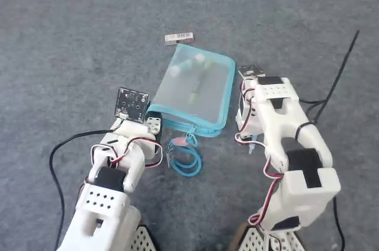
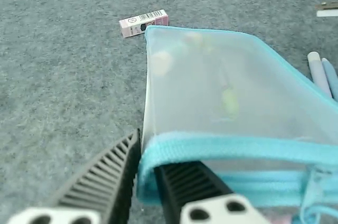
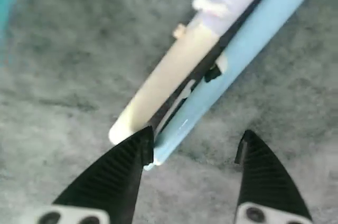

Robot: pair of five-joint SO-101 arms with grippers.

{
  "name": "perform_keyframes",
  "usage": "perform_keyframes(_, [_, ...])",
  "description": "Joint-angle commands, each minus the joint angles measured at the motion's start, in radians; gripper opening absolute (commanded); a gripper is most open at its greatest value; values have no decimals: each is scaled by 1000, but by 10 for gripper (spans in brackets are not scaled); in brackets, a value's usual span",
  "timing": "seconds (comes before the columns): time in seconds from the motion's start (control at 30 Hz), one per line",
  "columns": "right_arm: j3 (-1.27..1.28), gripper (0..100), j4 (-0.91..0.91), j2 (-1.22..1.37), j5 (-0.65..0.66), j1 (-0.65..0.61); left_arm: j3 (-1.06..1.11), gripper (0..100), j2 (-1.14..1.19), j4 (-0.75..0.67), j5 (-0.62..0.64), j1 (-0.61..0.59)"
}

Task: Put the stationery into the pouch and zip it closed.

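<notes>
The translucent pouch (image 1: 192, 88) with blue trim lies in the middle of the grey mat, with a few stationery pieces showing faintly inside. My left gripper (image 2: 148, 174) is shut on the pouch (image 2: 222, 92) at its near corner, one finger on each side of the blue edge. Two pens, a white-and-lavender pen (image 3: 200, 39) and a light blue pen (image 3: 248, 44), lie side by side on the mat beside the pouch. My right gripper (image 3: 195, 142) stands open just over their ends, one fingertip touching the blue pen's tip. A small boxed eraser (image 1: 179, 38) lies beyond the pouch's far edge.
A blue strap loop (image 1: 186, 159) and a pink tag (image 1: 177, 142) trail from the pouch's near edge, between the two arms. The right arm (image 1: 278, 115) stands close along the pouch's right side. Black cables run along the outer sides of both arms. Bare mat surrounds the pouch.
</notes>
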Motion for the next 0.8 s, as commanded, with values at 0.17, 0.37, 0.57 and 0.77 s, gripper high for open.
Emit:
perform_keyframes(0.17, [-5,149,-42,-10,-11,67,-30,12,-17,-21,21,-9])
perform_keyframes(0.37, [2,99,-31,-10,-9,73,-28,12,-17,-21,21,-9])
perform_keyframes(0.57, [2,8,-31,-16,-3,136,-28,12,-17,-21,21,-9])
perform_keyframes(0.77, [-49,7,120,-162,44,203,-30,12,-17,-21,21,-9])
